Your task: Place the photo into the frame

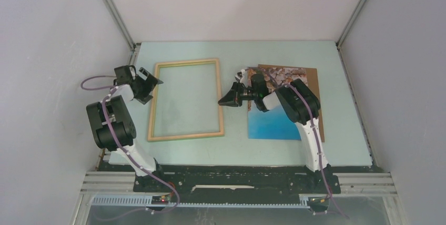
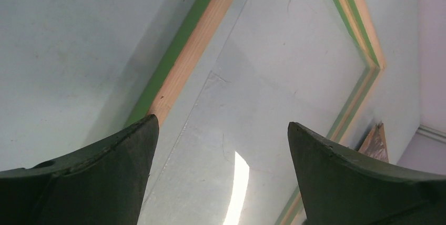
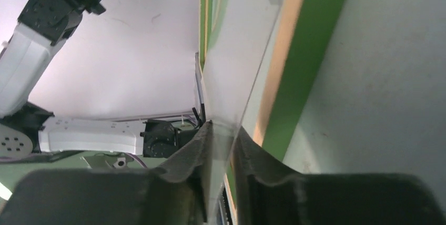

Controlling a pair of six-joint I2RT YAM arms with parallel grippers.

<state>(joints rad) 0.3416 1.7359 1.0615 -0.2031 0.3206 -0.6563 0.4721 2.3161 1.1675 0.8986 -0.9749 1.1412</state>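
**Right gripper pinched on a clear pane, photo lying to its right**

Dark fingers of the right gripper [image 3: 223, 133] were closed on the edge of a thin clear pane [image 3: 236, 51], close against the green-and-wood right rail of the frame [image 1: 185, 62]. The frame lay flat on the table [image 1: 342, 104], pale face up, its long axis running near to far. The photo [image 1: 273, 122] lay to the right of that gripper, under the right arm's forearm. It was apart from the frame and parallel to it, so the right arm was plainly the nearer. It showed blue water at its near end and brown-grey rocks at its far end, and it rested on a brown board [image 1: 314, 78]. The left gripper [image 2: 222, 122] hung open over the frame's left rail.
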